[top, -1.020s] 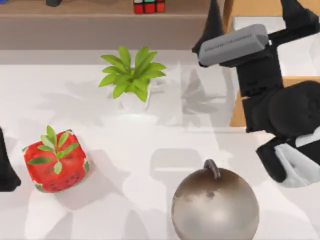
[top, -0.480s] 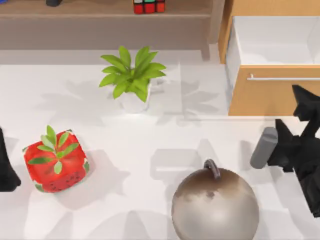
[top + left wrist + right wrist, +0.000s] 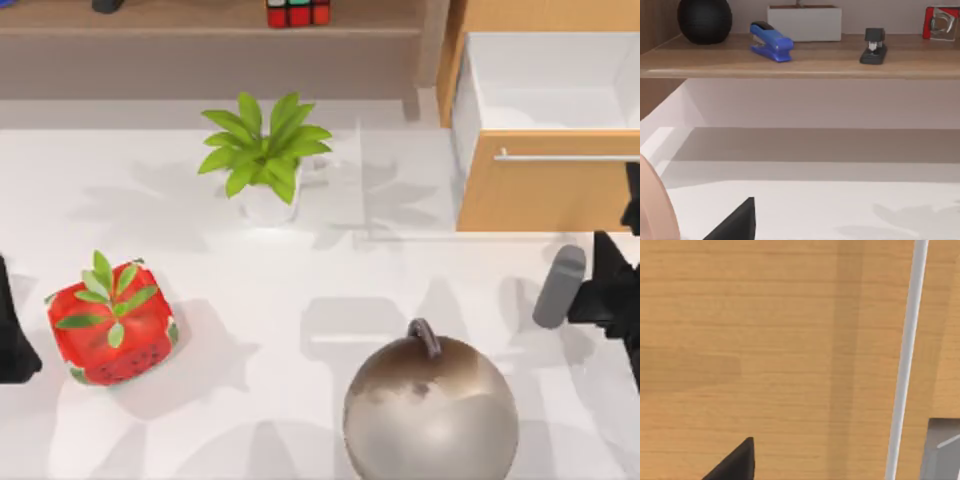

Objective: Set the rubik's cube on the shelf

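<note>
Both arms at table edges

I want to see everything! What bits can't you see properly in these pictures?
- Rubik's cube on the shelf: top view's upper edge cuts off its far part.
- Right gripper: mostly past the top view's right edge; fingers can't be judged.
- Left gripper: cut by the left edge.
- Drawer: its inside runs off the right edge.

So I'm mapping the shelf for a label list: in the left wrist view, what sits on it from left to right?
Black ball → blue stapler → white box → small black stapler → red-framed object, all on the shelf.
</note>
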Controlling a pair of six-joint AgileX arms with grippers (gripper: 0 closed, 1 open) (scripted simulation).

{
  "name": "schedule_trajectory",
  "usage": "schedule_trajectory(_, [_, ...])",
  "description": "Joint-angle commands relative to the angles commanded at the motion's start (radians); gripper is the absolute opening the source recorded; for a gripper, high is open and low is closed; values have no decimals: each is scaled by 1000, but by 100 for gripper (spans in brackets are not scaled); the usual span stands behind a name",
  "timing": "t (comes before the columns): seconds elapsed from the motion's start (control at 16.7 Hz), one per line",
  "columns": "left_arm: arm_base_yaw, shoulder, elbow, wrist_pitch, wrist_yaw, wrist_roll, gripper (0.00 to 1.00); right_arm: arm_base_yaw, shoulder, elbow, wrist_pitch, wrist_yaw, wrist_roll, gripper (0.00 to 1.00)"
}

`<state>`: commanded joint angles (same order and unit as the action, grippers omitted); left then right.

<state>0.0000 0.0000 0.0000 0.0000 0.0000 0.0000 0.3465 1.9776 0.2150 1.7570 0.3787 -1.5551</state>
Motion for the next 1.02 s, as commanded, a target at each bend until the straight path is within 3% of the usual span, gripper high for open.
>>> schedule_trajectory(1.02, [0,0,0,0,0,0,100,-38,16,94,-77,-38,0,100])
